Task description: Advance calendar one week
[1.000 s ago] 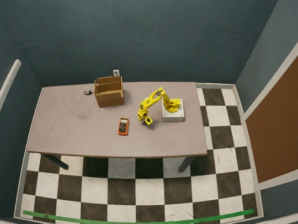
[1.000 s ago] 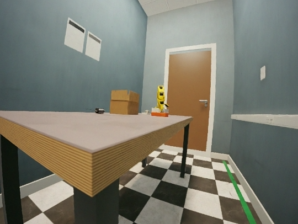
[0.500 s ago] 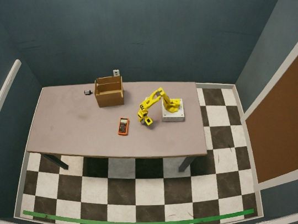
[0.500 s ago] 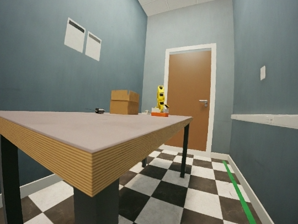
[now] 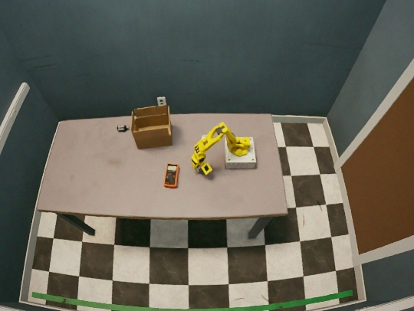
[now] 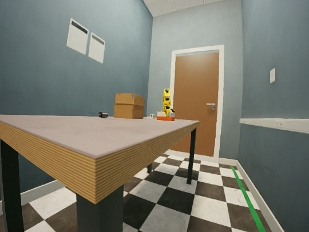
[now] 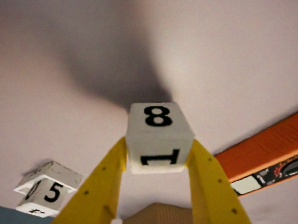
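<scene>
With the cube (image 7: 159, 135) clamped between the end effector's (image 5: 203, 171) (image 7: 158, 150) narrowly parted fingers, the tray (image 7: 24, 188) lies bottom centre, wrist view.

My fingers are yellow. My cube (image 7: 159, 137) is white with a black 8 and a black 1. The other cube (image 7: 49, 192) is white with a black 5. The meter (image 5: 166, 181) (image 7: 250, 152) is orange. The floor (image 5: 207, 258) (image 6: 177, 183) has dark and white squares.

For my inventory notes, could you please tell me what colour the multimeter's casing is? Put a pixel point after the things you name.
The multimeter (image 5: 171, 175) (image 7: 270, 172) has an orange casing, seen best in the top view.
</scene>
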`<state>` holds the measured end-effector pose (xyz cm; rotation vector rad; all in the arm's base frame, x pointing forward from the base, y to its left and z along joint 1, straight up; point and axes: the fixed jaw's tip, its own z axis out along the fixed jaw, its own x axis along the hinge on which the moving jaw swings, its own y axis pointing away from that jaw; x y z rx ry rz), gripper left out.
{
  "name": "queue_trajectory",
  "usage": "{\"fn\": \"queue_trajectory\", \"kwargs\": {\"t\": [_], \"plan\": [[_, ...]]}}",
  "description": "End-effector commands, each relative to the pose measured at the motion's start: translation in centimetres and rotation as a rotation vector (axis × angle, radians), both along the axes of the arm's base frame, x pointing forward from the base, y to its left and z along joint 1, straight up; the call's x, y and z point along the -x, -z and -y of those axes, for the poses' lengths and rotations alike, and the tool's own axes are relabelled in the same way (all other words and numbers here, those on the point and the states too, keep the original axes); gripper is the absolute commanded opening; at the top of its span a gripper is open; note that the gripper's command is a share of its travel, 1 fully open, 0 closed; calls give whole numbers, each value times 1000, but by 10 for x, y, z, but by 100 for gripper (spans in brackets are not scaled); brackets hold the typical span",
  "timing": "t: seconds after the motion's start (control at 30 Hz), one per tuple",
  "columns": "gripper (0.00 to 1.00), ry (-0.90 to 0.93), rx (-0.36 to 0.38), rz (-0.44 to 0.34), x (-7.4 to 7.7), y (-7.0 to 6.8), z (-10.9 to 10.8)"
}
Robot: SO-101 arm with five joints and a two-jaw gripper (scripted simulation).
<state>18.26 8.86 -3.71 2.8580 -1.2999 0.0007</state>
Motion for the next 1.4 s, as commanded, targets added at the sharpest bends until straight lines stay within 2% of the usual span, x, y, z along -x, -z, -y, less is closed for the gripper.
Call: {"fn": "queue_trajectory", "kwargs": {"t": [0.0, 1.07, 1.37], "plan": [[0, 4, 12, -28, 7, 6, 1], [0, 4, 12, -28, 7, 17, 1], [16, 4, 12, -28, 7, 17, 1]]}}
